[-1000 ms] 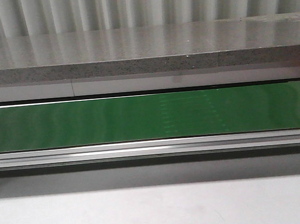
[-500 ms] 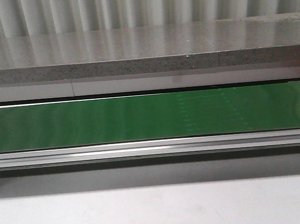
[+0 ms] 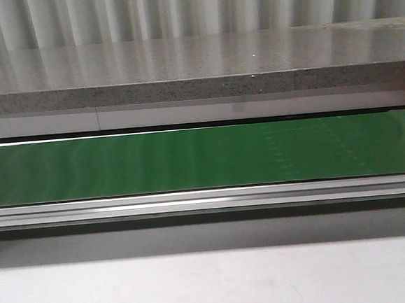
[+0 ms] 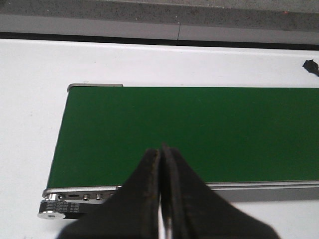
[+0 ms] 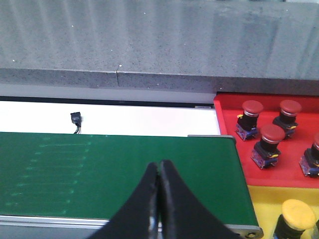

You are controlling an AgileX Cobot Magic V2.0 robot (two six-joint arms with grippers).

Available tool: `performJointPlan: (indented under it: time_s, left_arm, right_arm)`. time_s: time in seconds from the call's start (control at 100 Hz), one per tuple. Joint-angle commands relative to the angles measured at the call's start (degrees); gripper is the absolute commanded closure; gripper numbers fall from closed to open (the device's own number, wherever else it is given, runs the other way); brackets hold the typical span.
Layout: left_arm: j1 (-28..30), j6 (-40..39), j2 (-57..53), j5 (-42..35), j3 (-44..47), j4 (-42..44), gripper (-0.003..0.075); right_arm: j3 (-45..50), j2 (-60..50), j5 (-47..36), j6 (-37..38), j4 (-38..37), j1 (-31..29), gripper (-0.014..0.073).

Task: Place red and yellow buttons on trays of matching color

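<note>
We see a deep green belt [image 3: 154,162] edged by a silver metal rail [image 3: 206,200], with a faint pattern of pale dotted lines [image 5: 55,172] across its surface. Behind it runs a grey speckled stone ledge [image 3: 183,90], and the table [image 3: 199,285] is plain white. Beside the belt's end sits a bright red tray [image 5: 294,172] holding buttons with dark red caps [image 5: 272,133] on black and blue bases; next to it a yellow tray [image 5: 261,204] carries a yellow-capped button [image 5: 298,211]. Both grippers, left [image 4: 160,199] and right [image 5: 159,199], are black.
</note>
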Motion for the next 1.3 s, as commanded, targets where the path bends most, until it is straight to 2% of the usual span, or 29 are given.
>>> performJointPlan:
  time_s: [0.0,0.39,0.54,0.7,1.29]
  left_arm:
    - [-0.51,0.08,-0.18,-3.86,-1.63,-0.83,0.0740]
    - [-0.51,0.08,-0.18,-3.86,-1.63,-0.83,0.0740]
    - [-0.51,0.08,-0.18,-3.86,-1.63,-0.83,0.0740]
    - [-0.51,0.08,-0.18,-3.86,-1.63,-0.83,0.0740]
    - [-0.51,0.08,-0.18,-3.86,-1.63,-0.83,0.0740]
  right_arm:
    - [1.96,-3.00,-7.43,-0.55,0.50,0.10,0.0661]
    - [18.83,-17.25,-15.16,-1.07,2.52,0.10,0.0661]
    - [22.90,-17.67,-17.55,-1.01,4.13,0.04,0.0661]
    - [25.21,-17.67,-20.38,-1.01,4.13,0.04,0.0661]
    - [25.21,-17.67,-20.39,-1.01,4.13,0.04,0.0661]
